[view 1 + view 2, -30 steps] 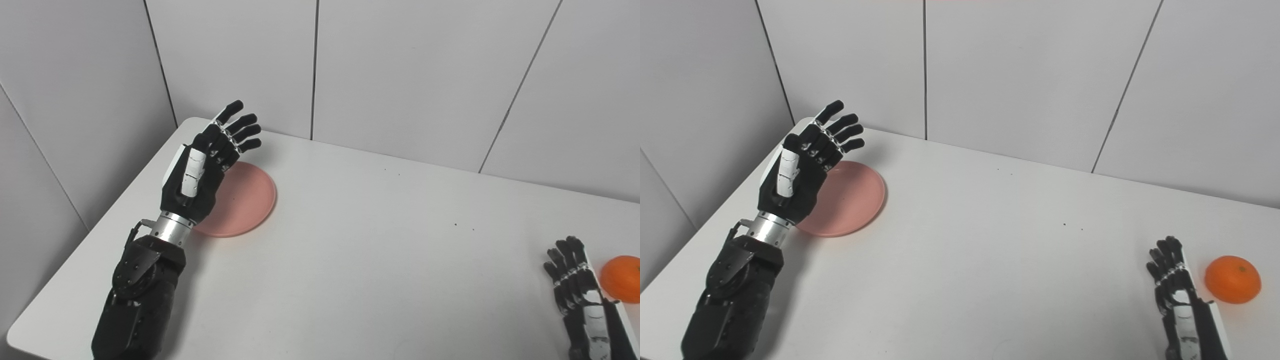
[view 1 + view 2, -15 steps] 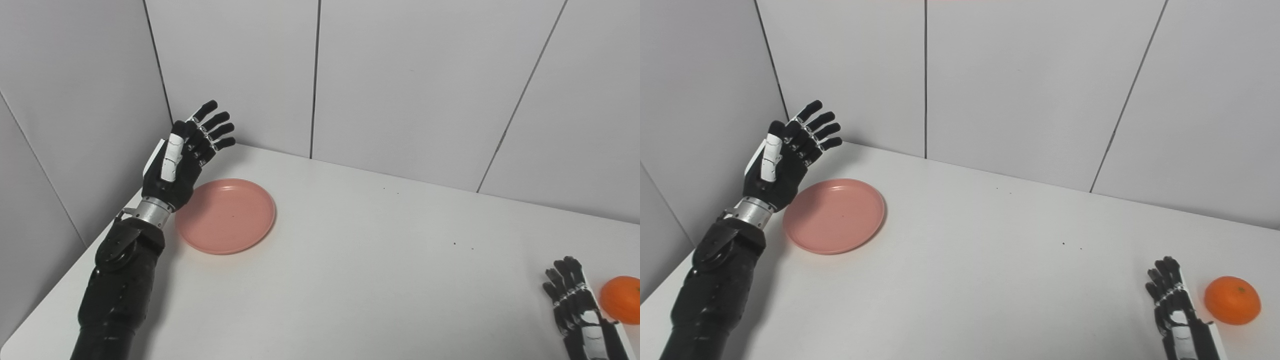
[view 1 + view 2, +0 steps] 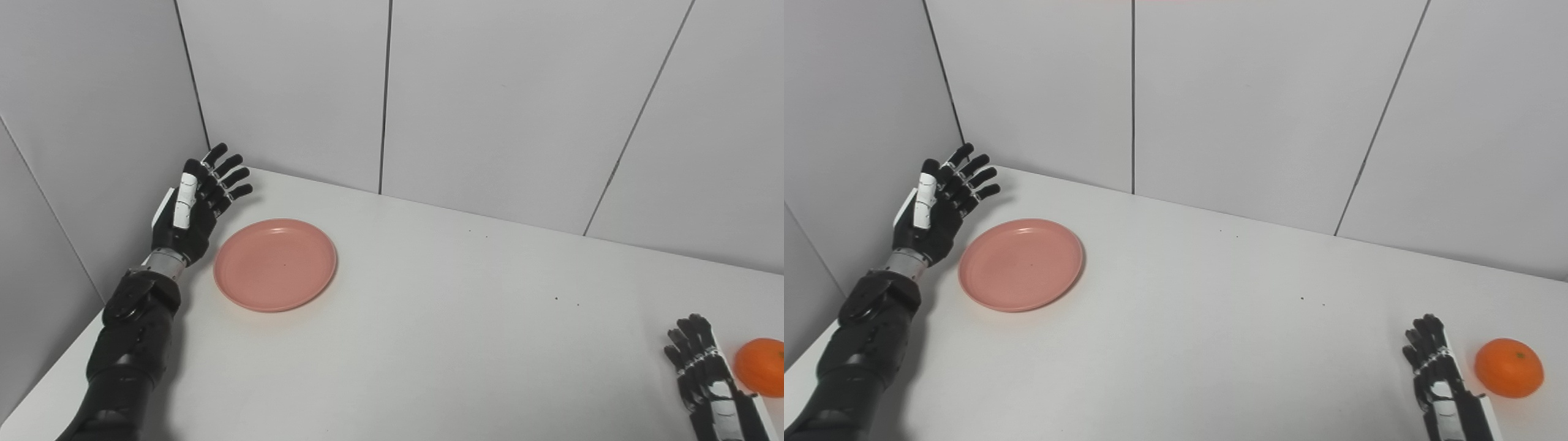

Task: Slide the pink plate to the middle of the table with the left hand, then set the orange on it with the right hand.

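Resting on the table (image 3: 441,343): one pink plate (image 3: 275,264), one orange (image 3: 1509,367) — both hands' fingers (image 3: 223,177) apart, empty.

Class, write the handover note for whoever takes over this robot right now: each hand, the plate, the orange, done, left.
Left hand: open, fingers spread, beside the pink plate's left edge, apparently not touching it.
Right hand: open, empty, low at the near right, next to the orange.
Pink plate: far left of the table, empty.
Orange: on the table, near right.
Done: nothing.
Left: slide plate to the middle, then place the orange on it.
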`<control>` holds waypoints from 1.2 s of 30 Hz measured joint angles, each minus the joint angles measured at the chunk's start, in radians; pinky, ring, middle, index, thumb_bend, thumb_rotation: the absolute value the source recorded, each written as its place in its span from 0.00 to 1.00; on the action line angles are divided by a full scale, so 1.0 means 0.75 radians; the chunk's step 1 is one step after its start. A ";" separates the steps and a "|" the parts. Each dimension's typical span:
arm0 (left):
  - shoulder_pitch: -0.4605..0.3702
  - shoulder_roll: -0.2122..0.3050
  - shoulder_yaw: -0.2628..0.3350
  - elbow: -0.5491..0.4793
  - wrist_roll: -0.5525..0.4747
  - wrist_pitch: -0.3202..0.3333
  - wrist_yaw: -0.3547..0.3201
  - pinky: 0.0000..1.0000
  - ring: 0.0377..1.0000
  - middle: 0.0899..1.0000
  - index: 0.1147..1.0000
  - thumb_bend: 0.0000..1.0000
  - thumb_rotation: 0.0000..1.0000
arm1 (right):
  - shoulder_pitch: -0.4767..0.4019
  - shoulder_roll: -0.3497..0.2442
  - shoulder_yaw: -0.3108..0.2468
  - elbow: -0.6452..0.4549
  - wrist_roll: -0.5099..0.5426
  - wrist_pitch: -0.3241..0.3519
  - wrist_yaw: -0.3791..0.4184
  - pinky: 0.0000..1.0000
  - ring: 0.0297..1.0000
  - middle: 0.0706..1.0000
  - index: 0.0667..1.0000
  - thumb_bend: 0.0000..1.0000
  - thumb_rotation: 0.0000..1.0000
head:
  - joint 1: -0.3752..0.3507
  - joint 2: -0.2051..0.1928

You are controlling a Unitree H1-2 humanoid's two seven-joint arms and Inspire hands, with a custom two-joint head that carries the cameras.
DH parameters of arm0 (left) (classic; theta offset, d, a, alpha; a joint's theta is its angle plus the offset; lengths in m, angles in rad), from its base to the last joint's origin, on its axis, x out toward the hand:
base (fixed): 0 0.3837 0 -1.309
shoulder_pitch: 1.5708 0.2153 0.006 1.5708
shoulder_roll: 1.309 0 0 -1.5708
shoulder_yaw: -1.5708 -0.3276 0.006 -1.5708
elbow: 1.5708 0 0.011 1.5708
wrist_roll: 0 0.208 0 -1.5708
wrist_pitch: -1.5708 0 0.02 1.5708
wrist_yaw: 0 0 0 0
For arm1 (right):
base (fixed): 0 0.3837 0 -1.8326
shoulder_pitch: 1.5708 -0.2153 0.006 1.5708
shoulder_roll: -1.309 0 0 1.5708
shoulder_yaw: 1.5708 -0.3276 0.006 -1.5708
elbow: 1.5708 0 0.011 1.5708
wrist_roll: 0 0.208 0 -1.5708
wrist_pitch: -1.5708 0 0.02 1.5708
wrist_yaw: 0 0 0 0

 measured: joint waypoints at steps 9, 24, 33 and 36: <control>-0.036 0.023 0.014 0.138 0.000 -0.039 -0.038 0.85 0.87 0.85 0.92 0.92 0.80 | 0.000 0.000 0.000 0.000 0.000 0.000 0.000 1.00 0.99 0.98 0.98 0.81 0.90 | 0.000 0.002; -0.038 0.041 0.041 0.219 -0.002 -0.044 -0.108 0.81 0.87 0.86 0.93 0.90 0.80 | 0.001 -0.001 0.000 0.000 0.000 0.000 0.000 1.00 0.99 0.99 0.98 0.81 0.90 | -0.008 0.014; -0.073 0.028 0.025 0.297 0.025 -0.086 -0.113 0.83 0.87 0.86 0.91 0.93 0.80 | 0.002 -0.001 0.002 -0.001 -0.002 0.000 0.000 1.00 0.99 0.99 0.98 0.82 0.89 | -0.012 0.018; -0.093 0.029 0.011 0.339 0.048 -0.115 -0.113 0.83 0.88 0.89 0.93 0.93 0.80 | 0.002 -0.001 0.003 -0.001 -0.003 0.000 0.000 1.00 1.00 0.99 0.98 0.81 0.90 | -0.012 0.022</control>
